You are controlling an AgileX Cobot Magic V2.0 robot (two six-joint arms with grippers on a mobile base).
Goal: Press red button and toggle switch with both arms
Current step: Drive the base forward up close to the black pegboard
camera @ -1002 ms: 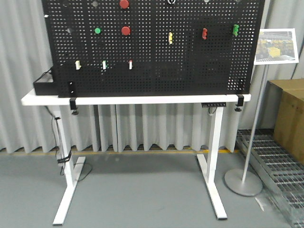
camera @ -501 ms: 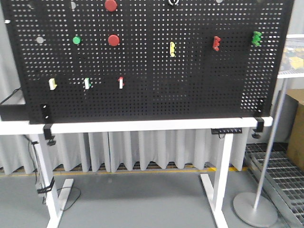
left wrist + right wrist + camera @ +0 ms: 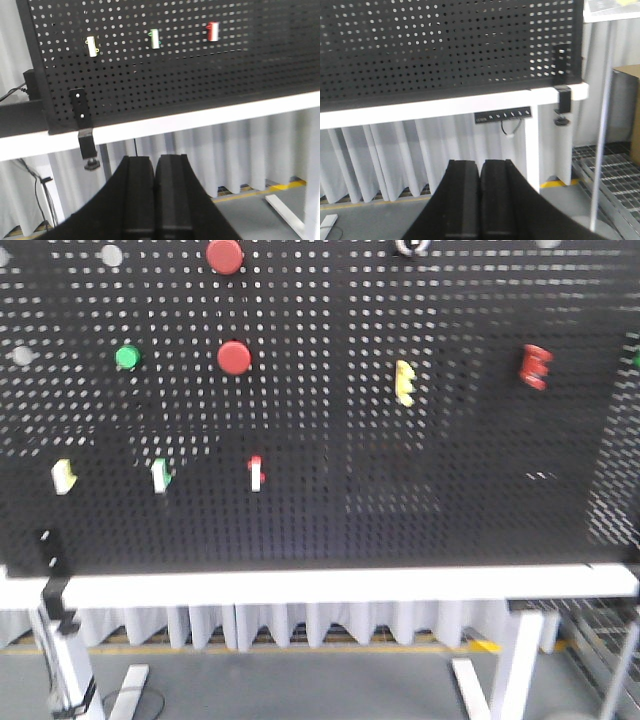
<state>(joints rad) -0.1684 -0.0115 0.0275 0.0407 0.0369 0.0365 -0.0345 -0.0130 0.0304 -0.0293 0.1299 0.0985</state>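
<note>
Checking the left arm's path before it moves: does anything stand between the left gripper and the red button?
Nothing visible does. The shut left gripper faces the pegboard across open air, and the red button sits bare near the board's top, above what the wrist view shows.

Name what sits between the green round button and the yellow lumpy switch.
The lower red disc, in the front-facing view; the rest of that stretch is bare pegboard.

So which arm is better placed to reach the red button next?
Left, likely: the red button sits left on the pegboard, and the left tool faces that end; the right tool faces the right-hand clamp.
</note>
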